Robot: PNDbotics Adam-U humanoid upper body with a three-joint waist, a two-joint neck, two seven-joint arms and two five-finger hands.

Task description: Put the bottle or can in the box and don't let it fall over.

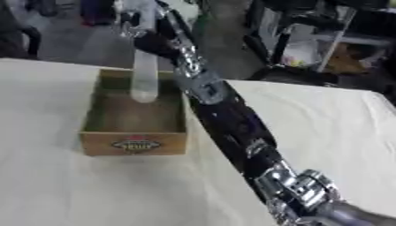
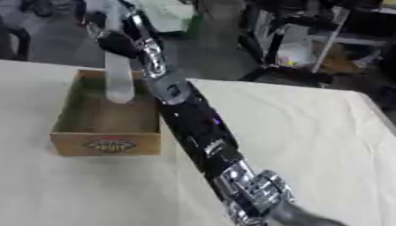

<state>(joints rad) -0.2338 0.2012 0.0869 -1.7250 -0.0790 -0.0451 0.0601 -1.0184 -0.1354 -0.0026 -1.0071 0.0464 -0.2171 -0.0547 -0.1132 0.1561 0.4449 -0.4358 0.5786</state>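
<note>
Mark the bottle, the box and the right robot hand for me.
bottle point(image 1: 144, 81), left eye view, lower body of the pale bottle.
box point(image 1: 135, 144), left eye view, labelled front wall.
right robot hand point(image 1: 139, 22), left eye view, fingers round the bottle's top.

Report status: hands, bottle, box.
Right hand shut on bottle, upright over box. Left hand not in view. Nothing in the way.

Open-topped wooden box point(image 1: 135, 143) sits on the cloth-covered counter point(image 1: 70, 194); its walls block any sideways entry, so access is from above only. A pale bottle point(image 1: 145, 79) hangs upright over the far part of the interior, held by the right robot hand point(image 1: 138, 24). The right arm crosses diagonally just beside the box's right wall, closing that side. Counter left of and in front of the box is free.
</note>
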